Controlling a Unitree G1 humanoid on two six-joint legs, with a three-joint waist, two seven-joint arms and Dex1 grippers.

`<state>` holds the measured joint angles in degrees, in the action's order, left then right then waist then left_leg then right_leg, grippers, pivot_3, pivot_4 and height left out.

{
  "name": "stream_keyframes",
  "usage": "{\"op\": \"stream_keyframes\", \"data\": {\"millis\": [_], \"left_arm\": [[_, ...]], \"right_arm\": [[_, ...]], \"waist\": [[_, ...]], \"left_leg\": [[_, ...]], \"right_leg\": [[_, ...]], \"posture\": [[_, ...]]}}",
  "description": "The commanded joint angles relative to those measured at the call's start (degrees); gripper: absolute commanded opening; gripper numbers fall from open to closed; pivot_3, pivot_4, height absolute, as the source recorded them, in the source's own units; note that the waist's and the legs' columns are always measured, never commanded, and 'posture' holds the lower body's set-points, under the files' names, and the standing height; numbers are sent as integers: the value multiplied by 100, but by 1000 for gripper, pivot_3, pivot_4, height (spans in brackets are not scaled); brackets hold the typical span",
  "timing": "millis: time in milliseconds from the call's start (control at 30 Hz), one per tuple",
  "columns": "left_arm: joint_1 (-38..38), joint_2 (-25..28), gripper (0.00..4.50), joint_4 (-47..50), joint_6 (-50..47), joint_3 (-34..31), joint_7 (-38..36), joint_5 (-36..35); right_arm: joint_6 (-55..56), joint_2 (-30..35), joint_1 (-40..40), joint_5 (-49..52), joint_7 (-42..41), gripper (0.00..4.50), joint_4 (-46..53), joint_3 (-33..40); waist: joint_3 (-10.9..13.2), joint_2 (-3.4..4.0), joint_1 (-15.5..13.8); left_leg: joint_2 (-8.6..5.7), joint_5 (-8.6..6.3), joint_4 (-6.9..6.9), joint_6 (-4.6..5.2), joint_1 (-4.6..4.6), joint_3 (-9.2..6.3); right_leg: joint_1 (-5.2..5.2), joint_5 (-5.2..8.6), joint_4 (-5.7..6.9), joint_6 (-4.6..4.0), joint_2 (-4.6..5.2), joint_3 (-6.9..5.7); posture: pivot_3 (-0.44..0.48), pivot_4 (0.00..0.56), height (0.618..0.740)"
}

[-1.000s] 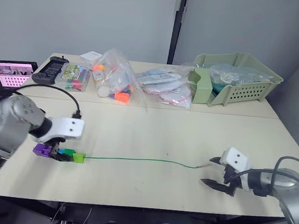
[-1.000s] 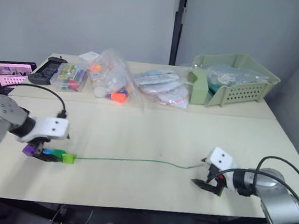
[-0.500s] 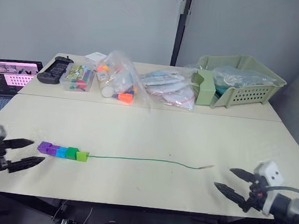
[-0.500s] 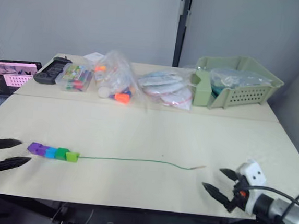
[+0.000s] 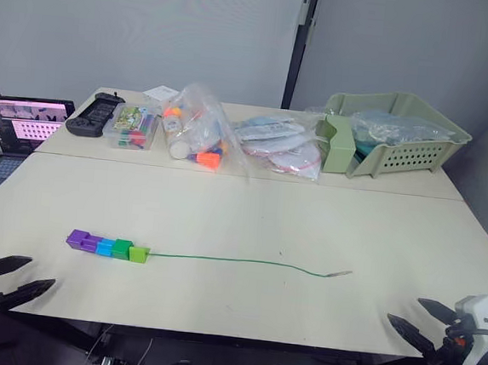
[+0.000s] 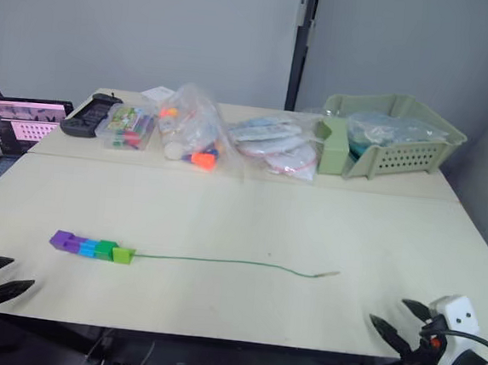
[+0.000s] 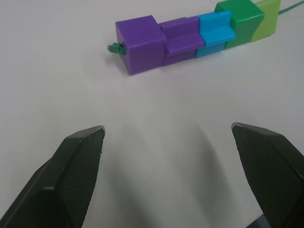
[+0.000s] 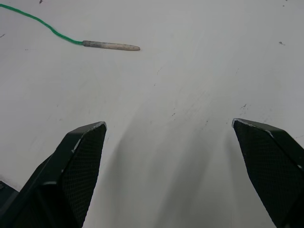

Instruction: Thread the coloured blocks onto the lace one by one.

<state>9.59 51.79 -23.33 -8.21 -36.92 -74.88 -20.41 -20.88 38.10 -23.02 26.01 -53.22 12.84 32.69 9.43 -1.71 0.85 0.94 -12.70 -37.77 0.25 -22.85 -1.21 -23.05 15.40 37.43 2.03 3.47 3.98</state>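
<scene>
Purple-ended coloured blocks (image 7: 190,35) ahead of open left claw (image 7: 168,178), apart

On the table (image 5: 249,221) in front of me the blocks (image 5: 107,246) sit in one touching row, left of the table's middle. From the row's right end the lace (image 5: 229,260) runs rightward along the tabletop, its tip (image 5: 338,274) well right of the blocks. My left gripper (image 5: 15,279) hangs at the near edge, before and left of the blocks, apart from them. My right gripper (image 5: 427,322) is at the near edge, before and right of the tip. Behind the blocks, along the far edge: laptop (image 5: 26,118), controller (image 5: 96,111), box (image 5: 135,128), bags (image 5: 199,133), then basket (image 5: 401,145) farthest right
</scene>
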Motion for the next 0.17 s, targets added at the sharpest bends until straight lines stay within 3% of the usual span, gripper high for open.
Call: {"op": "stream_keyframes", "data": {"millis": [33, 167], "left_arm": [[23, 62, 4500, 57, 120, 1, 94, -87], [32, 78, 4500, 51, 182, 50, 147, -97]], "right_arm": [[122, 94, 24, 73, -15, 4475, 32, 99], [137, 100, 26, 75, -17, 4475, -4, 91]], "waist": [[0, 0, 0], [0, 0, -3]], "left_leg": [[0, 0, 0, 0, 0, 0], [0, 0, 1, 0, 0, -1]], "right_leg": [[0, 0, 0, 0, 0, 0], [0, 0, 0, 0, 2, 0]], "posture": [[0, 150, 740], [0, 150, 740]]}}
